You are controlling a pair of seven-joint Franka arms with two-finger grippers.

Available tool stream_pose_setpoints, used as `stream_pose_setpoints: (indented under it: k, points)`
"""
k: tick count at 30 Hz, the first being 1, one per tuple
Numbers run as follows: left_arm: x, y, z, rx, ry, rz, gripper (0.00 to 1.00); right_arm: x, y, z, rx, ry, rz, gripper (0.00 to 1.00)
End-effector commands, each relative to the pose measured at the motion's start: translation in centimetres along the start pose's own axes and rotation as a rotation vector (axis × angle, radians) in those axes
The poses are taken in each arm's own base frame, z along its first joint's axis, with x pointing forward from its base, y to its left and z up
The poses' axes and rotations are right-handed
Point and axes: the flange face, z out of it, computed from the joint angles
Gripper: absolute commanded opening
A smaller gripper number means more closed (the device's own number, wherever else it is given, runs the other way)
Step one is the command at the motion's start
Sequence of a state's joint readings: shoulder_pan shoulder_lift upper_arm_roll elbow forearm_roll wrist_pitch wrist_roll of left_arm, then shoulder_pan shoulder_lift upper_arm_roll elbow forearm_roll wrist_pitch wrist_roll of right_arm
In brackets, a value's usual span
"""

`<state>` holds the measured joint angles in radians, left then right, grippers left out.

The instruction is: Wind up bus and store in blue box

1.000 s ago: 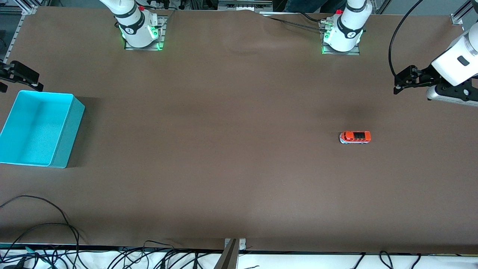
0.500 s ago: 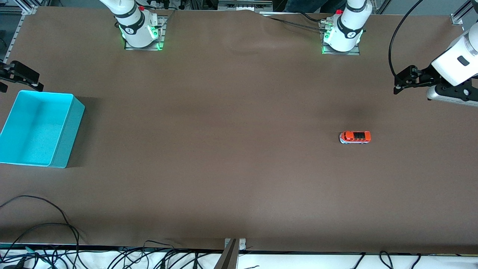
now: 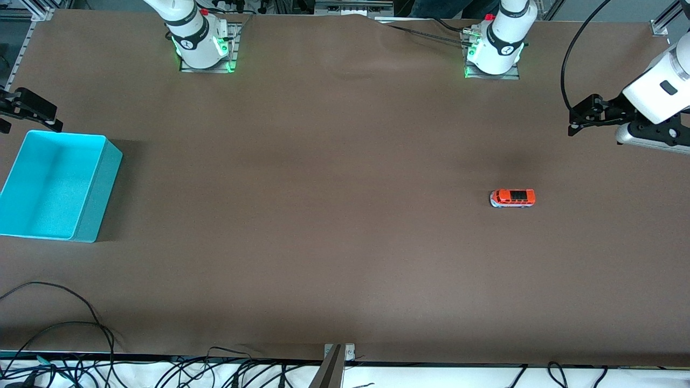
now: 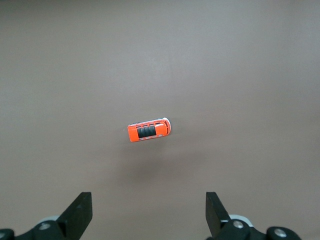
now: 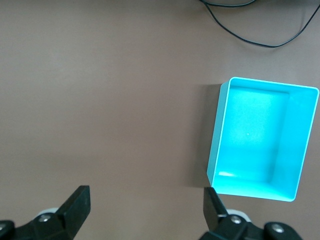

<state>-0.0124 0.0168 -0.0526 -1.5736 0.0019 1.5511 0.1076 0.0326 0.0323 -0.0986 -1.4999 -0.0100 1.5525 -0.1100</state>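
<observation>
Small orange-red toy bus (image 3: 512, 198) on the brown table (image 3: 323, 215), turquoise plastic box (image 3: 54, 186) at the right arm's end — left gripper (image 3: 579, 116) and right gripper (image 3: 27, 110) both aloft, jaws wide, empty.

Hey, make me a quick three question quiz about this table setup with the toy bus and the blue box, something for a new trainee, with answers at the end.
1. True or false: the bus already sits inside the blue box.
2. Multiple choice: toward which end of the table does the bus stand? A) the left arm's end B) the right arm's end C) the middle
3. Fill in: the left gripper and the right gripper both have their fingers ____.

Key:
1. False. The bus stands on the brown table, and the box holds nothing.
2. A. The box lies toward the right arm's end.
3. Open. Neither gripper holds anything.
</observation>
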Motion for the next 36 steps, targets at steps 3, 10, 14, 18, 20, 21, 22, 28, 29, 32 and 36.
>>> stream_pose_setpoints:
  k: [3, 10, 14, 18, 20, 21, 22, 28, 29, 32, 36]
  points:
    - [0.0, -0.1, -0.8, 0.018, 0.004, 0.025, 1.00, 0.2, -0.2, -0.7, 0.012, 0.021, 0.012, 1.00]
    - [0.1, -0.1, -0.7, 0.018, 0.002, 0.025, 1.00, 0.2, -0.2, -0.8, 0.011, 0.022, 0.012, 1.00]
    - [0.1, 0.1, -0.7, 0.018, 0.002, 0.028, 1.00, 0.2, -0.2, -0.8, 0.012, 0.023, 0.012, 1.00]
    - [0.1, 0.2, -0.5, 0.016, -0.001, 0.029, 1.00, 0.2, -0.2, -0.8, 0.011, 0.022, 0.012, 1.00]
    - [0.2, 0.4, -0.4, 0.016, -0.002, 0.032, 1.00, 0.1, -0.2, -0.9, 0.012, 0.024, 0.012, 1.00]
    - [0.2, 0.4, -0.4, 0.016, -0.002, 0.032, 1.00, 0.1, -0.2, -0.9, 0.012, 0.024, 0.012, 1.00]
    - [0.2, 0.4, -0.4, 0.016, -0.004, 0.032, 1.00, 0.2, -0.2, -0.9, 0.010, 0.025, 0.012, 1.00]
    - [0.8, 0.3, 0.7, 0.015, -0.022, 0.036, 1.00, 0.2, -0.3, -0.9, 0.012, 0.026, 0.010, 1.00]
    - [0.8, 0.3, 0.7, 0.016, -0.022, 0.034, 1.00, 0.2, -0.3, -0.9, 0.011, 0.025, 0.010, 1.00]
    - [0.8, 0.3, 0.7, 0.019, -0.023, 0.036, 1.00, 0.2, -0.3, -0.9, 0.010, 0.025, 0.010, 1.00]
    - [0.9, 0.0, 0.8, 0.015, -0.024, 0.043, 1.00, 0.2, -0.3, -0.9, 0.010, 0.027, 0.010, 1.00]
